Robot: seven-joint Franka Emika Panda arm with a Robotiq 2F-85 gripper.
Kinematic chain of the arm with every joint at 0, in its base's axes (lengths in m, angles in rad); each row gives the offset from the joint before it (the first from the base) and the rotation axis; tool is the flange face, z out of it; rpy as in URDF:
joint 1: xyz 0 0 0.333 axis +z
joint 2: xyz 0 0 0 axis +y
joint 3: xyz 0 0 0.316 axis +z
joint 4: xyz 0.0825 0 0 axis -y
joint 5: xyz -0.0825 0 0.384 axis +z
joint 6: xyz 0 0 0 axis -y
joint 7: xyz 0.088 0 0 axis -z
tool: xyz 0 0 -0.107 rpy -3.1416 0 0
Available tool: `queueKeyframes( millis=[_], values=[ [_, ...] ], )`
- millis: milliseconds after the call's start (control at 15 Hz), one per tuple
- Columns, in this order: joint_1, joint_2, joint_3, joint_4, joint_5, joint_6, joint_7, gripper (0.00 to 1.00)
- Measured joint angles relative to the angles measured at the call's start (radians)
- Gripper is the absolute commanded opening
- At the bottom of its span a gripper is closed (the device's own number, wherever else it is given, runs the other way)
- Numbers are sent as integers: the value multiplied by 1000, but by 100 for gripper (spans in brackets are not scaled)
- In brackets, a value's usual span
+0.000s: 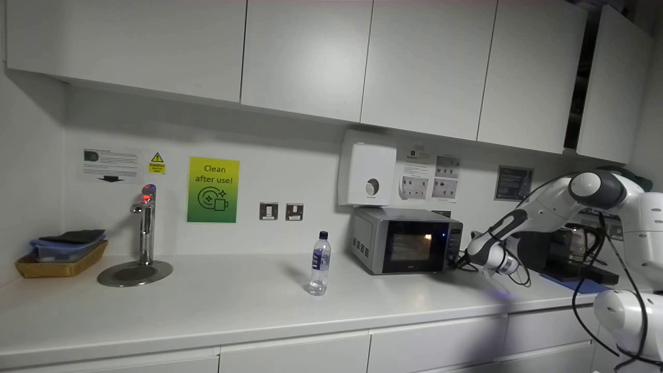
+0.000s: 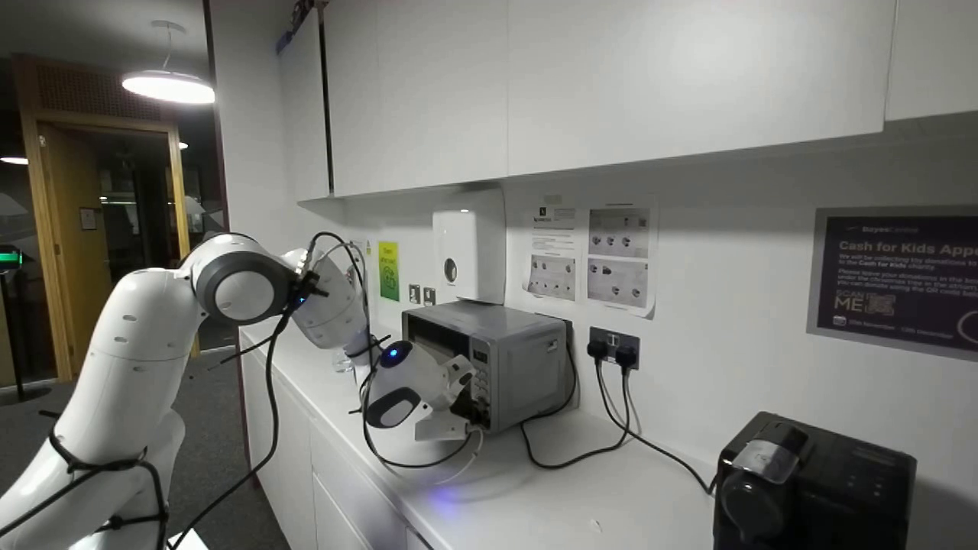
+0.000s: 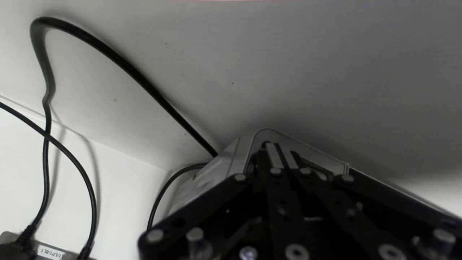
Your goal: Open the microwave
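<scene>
The tool (image 3: 281, 154) is fully closed: in the wrist view its two fingers (image 3: 273, 156) lie side by side, and no object can be made out between them. It is low over the bench (image 1: 217, 300), at the front of the microwave (image 1: 406, 239), with its fingertips near the lower part of the control panel (image 2: 480, 374). Whether they touch it cannot be told. The door (image 1: 413, 259) of the microwave looks closed, and a yellow glow shows in its glass.

The white arm (image 2: 243, 296) bends over the bench to the tool. Higher than the tool, a white dispenser (image 1: 369, 168) hangs above the microwave. Past the microwave from the tool, a water bottle (image 1: 320, 267) stands upright on the bench; well beyond it are a tap (image 1: 147, 228) and a basket (image 1: 65, 266). On the opposite side of the tool sits a black machine (image 2: 833, 481). Black cords (image 3: 122, 65) run from a wall socket (image 2: 613, 341) near the tool, one of them to the back of the microwave.
</scene>
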Motion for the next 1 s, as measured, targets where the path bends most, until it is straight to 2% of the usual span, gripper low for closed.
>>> queueKeyframes(
  millis=[1000],
  values=[
    [43, -16, 0, 31, 158, 0, 1, 0]
  ],
)
